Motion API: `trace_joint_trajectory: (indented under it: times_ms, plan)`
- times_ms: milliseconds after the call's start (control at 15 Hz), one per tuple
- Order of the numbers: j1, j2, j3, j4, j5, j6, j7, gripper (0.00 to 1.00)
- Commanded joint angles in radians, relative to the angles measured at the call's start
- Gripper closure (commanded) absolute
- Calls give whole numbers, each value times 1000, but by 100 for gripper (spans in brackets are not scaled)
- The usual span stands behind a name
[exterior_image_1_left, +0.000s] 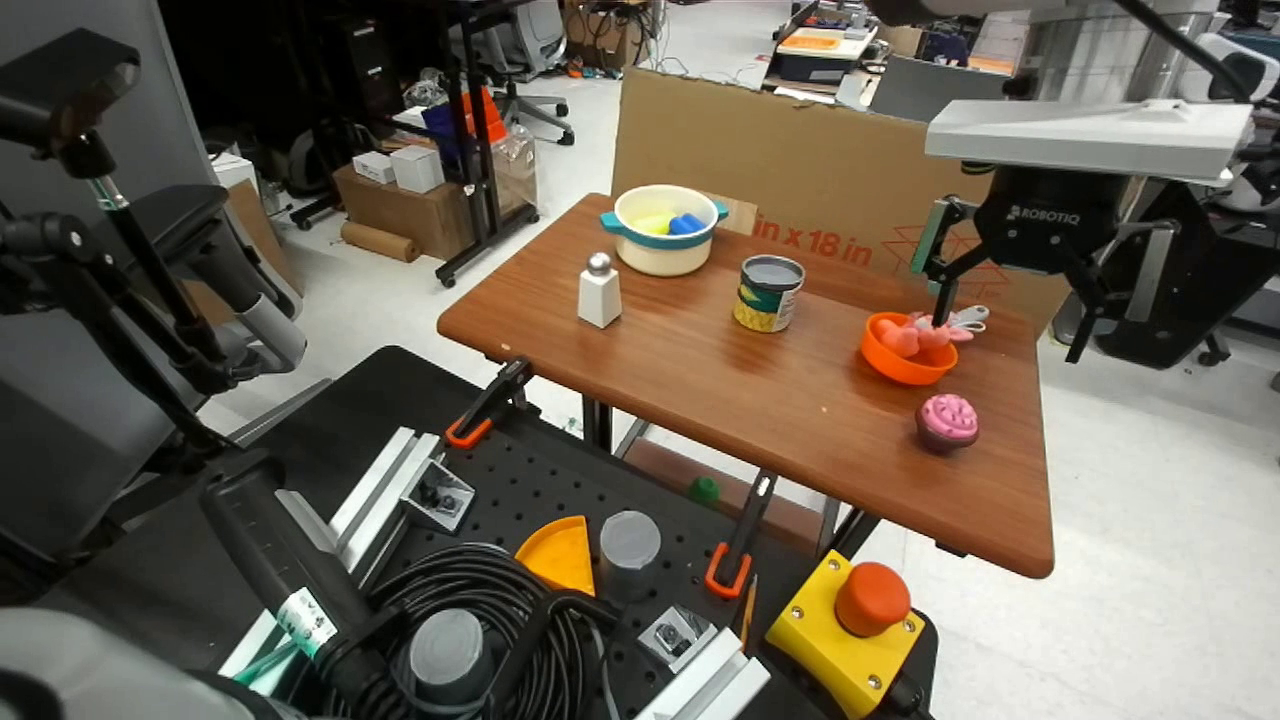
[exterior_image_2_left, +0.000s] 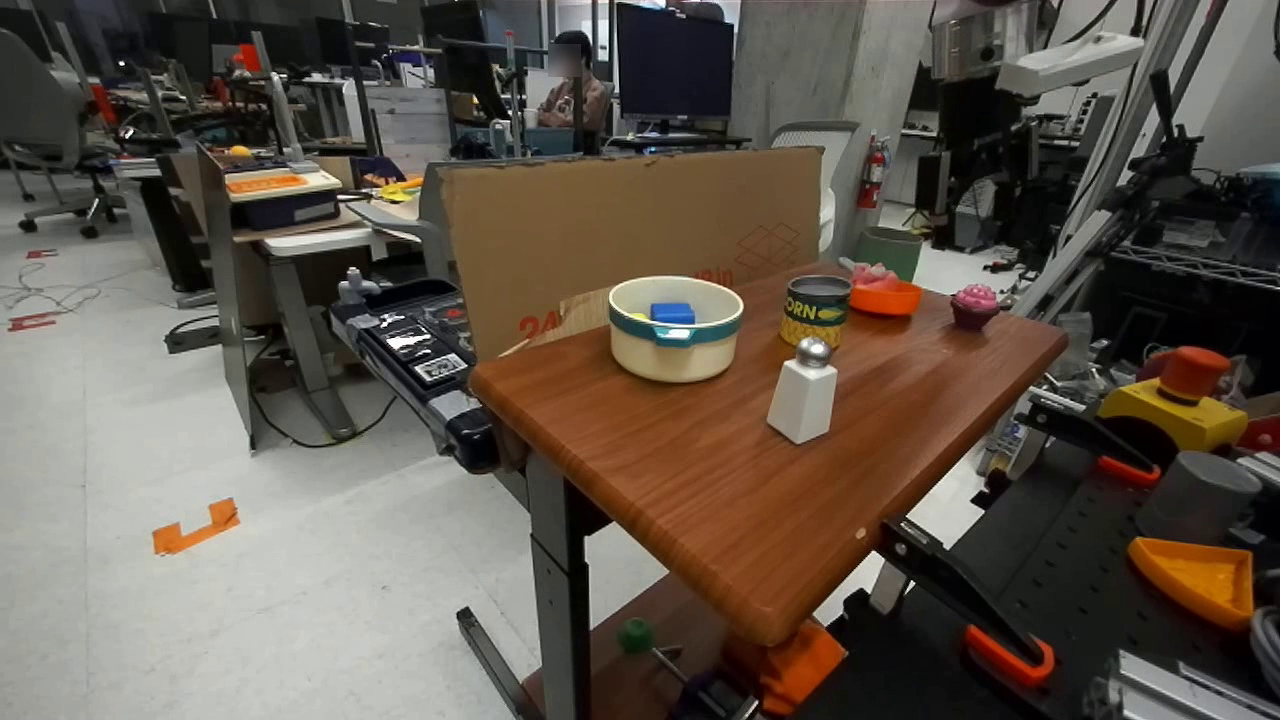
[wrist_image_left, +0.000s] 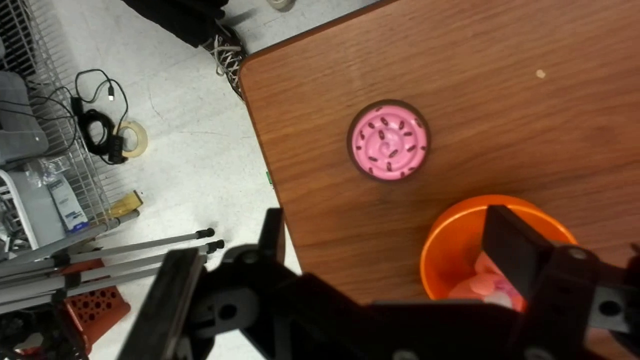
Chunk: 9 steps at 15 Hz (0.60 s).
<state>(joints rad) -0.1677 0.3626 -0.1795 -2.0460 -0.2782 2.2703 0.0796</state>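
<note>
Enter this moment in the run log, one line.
gripper: open, holding nothing | nearest: orange bowl, pink items inside | cupcake: upright beside bowl, on table | corn can: also on table

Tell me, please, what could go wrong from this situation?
In the wrist view, one finger of the open gripper appears over the orange bowl; lowering there might strike it or the pink contents. The pink-frosted toy cupcake stands near the edge of the table, so a sideways bump could push it off.
</note>
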Motion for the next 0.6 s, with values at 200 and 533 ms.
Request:
trace_joint_trajectory:
  times_ms: [200, 533]
  plan:
    - [21, 53, 10, 62, 35, -22, -13, 0]
    - [-14, 43, 5, 67, 88, -6, -39, 0]
